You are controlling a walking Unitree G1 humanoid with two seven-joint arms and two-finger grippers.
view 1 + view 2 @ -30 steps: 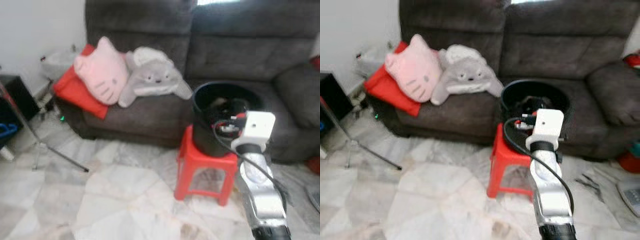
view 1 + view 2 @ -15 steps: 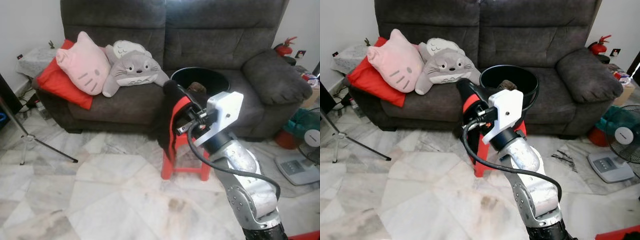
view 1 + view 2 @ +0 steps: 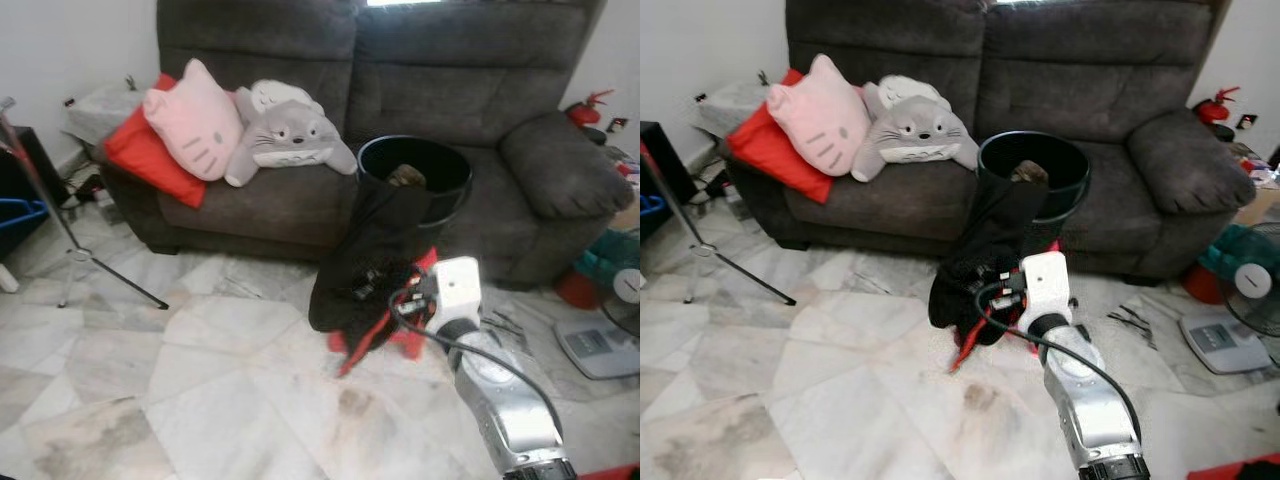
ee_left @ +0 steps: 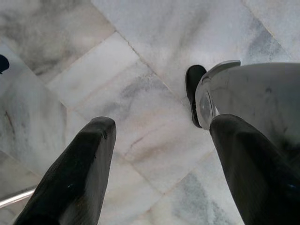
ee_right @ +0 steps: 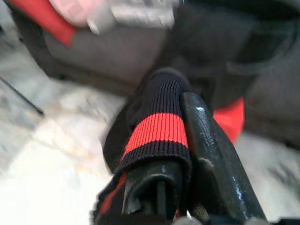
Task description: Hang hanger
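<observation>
My right gripper (image 3: pixel 992 288) is shut on a black garment with red trim (image 3: pixel 992 240), which hangs from the rim of the black bucket (image 3: pixel 1081 180) down to the gripper above the floor. In the right wrist view a black cuff with a red band (image 5: pixel 159 126) is wrapped over one finger (image 5: pixel 206 150). The bucket stands on a red stool (image 3: pixel 424 262), mostly hidden by the cloth. My left gripper (image 4: pixel 164 140) is open over bare marble floor, nothing between its fingers. I cannot make out a hanger.
A dark grey sofa (image 3: pixel 450 90) stands behind the bucket, with a pink cat cushion (image 3: pixel 195 120), a grey plush cushion (image 3: pixel 290 135) and a red cushion (image 3: pixel 140 160). A tripod stand (image 3: pixel 70 240) is at the left. A fan (image 3: pixel 1250 285) and scale (image 3: pixel 1210 345) sit at the right.
The camera has shifted. My right arm has dropped lower and nearer to me, drawing the black garment further out of the bucket and down over the stool.
</observation>
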